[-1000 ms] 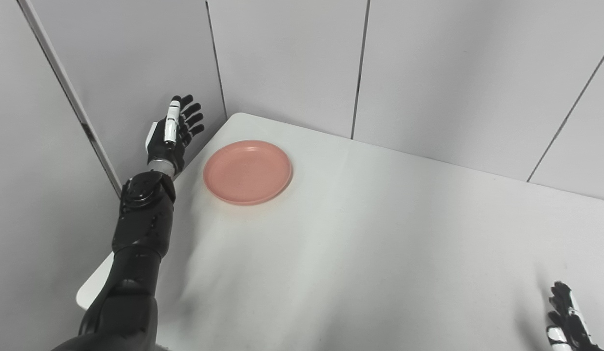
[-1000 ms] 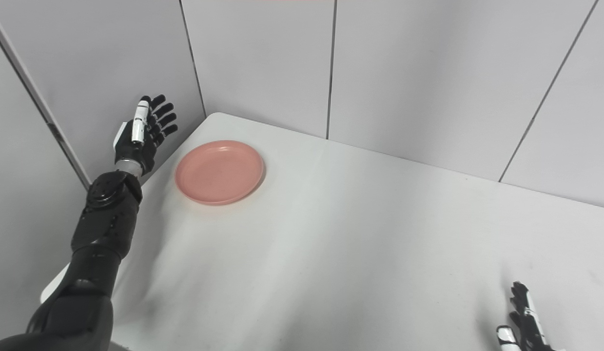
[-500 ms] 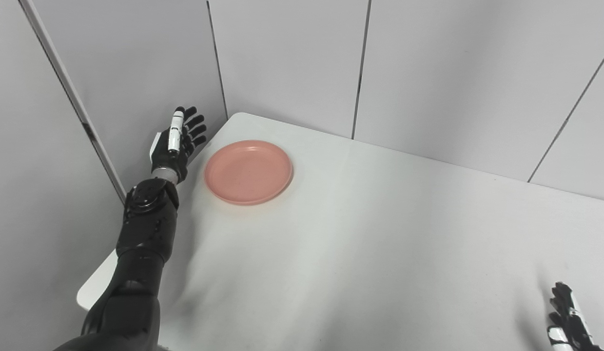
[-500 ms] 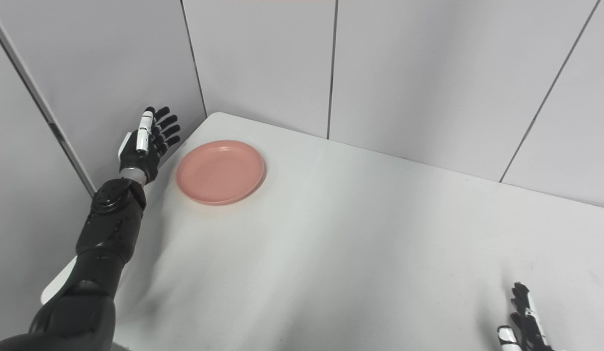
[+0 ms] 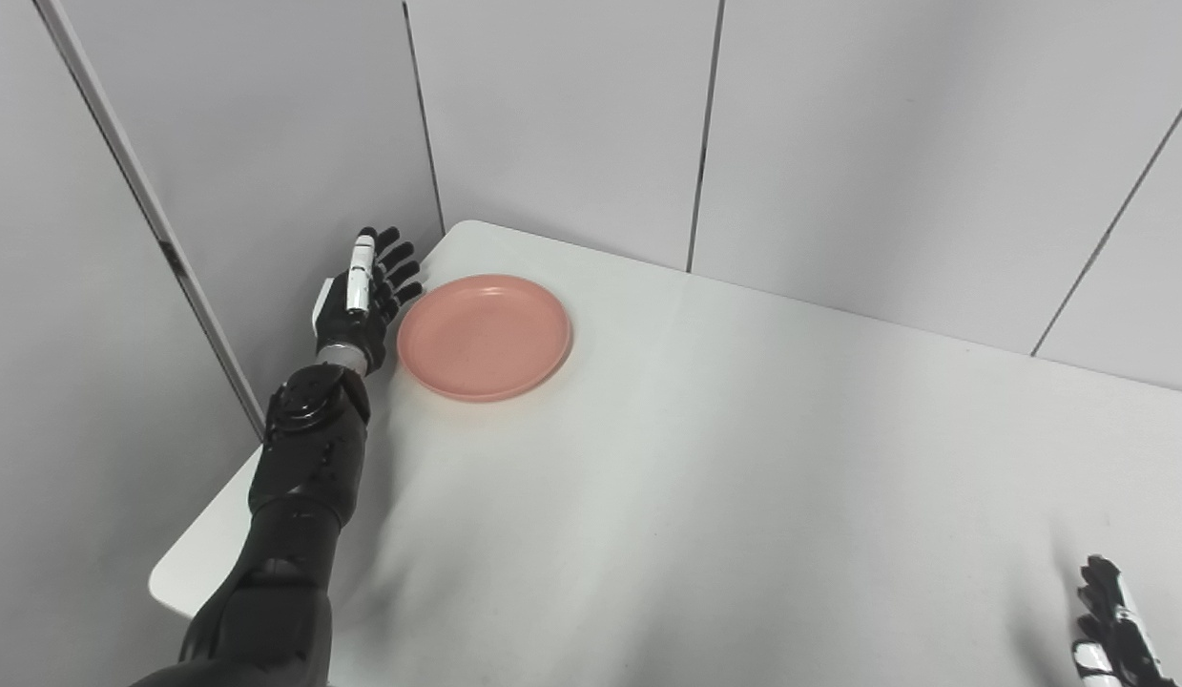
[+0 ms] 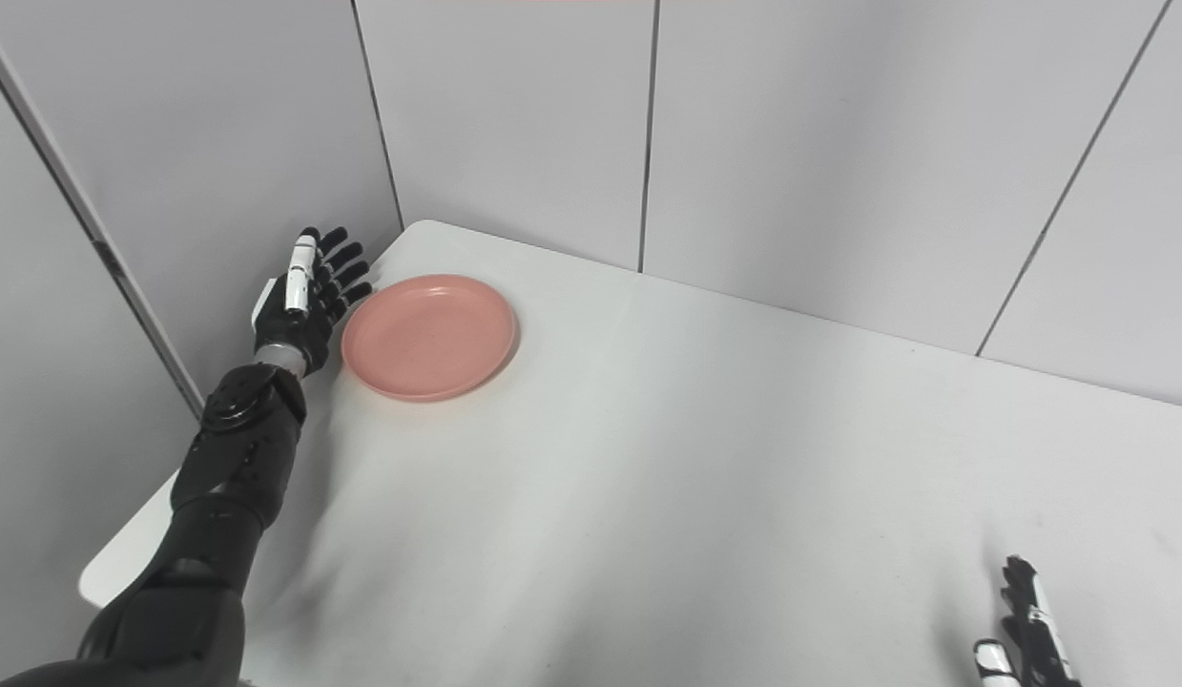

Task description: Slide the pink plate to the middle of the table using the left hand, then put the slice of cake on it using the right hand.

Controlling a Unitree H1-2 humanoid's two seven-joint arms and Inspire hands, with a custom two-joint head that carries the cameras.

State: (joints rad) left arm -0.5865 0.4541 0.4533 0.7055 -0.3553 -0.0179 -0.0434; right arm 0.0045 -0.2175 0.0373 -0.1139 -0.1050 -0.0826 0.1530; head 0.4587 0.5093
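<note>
Plate [image 5: 485,336]: pink, round, shallow, empty. Lies flat on table near far-left corner, close to left edge, well away from table's middle. Nothing on it.

Left hand [image 5: 358,303]: just beside plate's left rim, over table's left edge. Fingers [image 5: 401,270] spread and straight, pointing up and away toward the wall; holds nothing. Fingertips v. near the rim; can't tell if touching. Palm faces right, toward plate. White strip on one finger, rest black.

Left arm [image 5: 300,477]: black, comes up from bottom-left along table's left edge, wrist by plate's near-left side.

Right hand [image 5: 1110,630]: bottom-right corner, only partly in frame, low over table's near-right part. Fingers point up and look a bit apart, but most of hand is cut off by frame edge, so can't tell how wide it is or if it holds anything. Well apart from plate.

Table [image 5: 743,458]: white, matte, rounded corners. Faint shadow next to left arm.

Walls [image 5: 552,114]: light grey panels w/ dark seams, meet in a corner behind table's far-left corner.

Cake: not seen in either view.
</note>
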